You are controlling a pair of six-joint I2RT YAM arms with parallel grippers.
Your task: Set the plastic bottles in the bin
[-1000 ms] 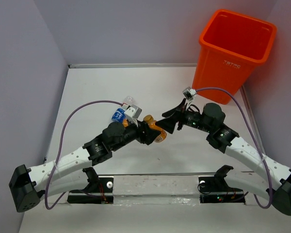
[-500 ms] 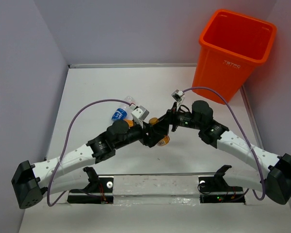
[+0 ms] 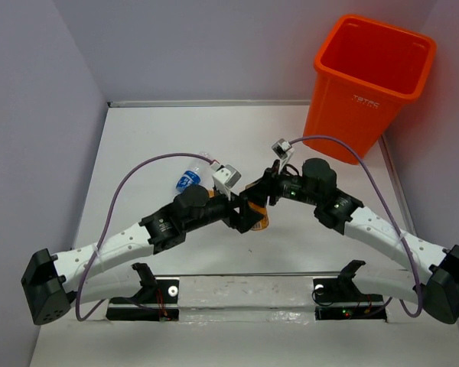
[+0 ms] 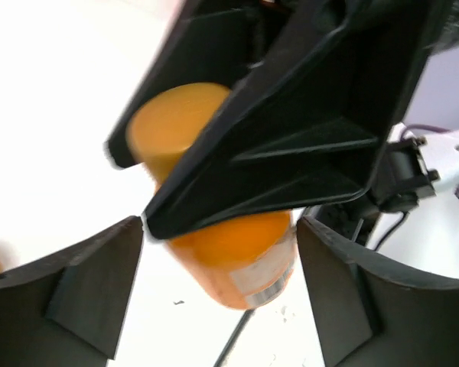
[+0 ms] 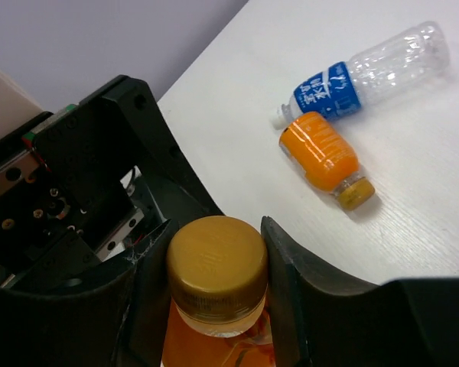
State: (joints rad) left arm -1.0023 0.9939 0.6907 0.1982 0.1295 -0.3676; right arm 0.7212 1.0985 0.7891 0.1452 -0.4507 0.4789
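An orange bottle [image 5: 216, 264] with a gold cap is held off the table between the two grippers; it also shows in the left wrist view [image 4: 237, 256] and the top view [image 3: 262, 222]. My right gripper [image 5: 216, 228] is shut on its cap and neck. My left gripper [image 4: 219, 229] is open, with its fingers [image 4: 99, 275] on either side of the bottle's body and gaps on both sides. A second orange bottle [image 5: 321, 157] and a clear bottle with a blue label [image 5: 367, 76] lie side by side on the table. The orange bin [image 3: 371, 76] stands at the far right.
The blue-label bottle [image 3: 188, 180] lies just behind the left arm's wrist. Purple cables loop above both arms. Grey walls close in the white table on the left, back and right.
The left gripper held the orange bottle a second ago. The right gripper has moved left and closed on the bottle's cap, and the left jaws have opened.
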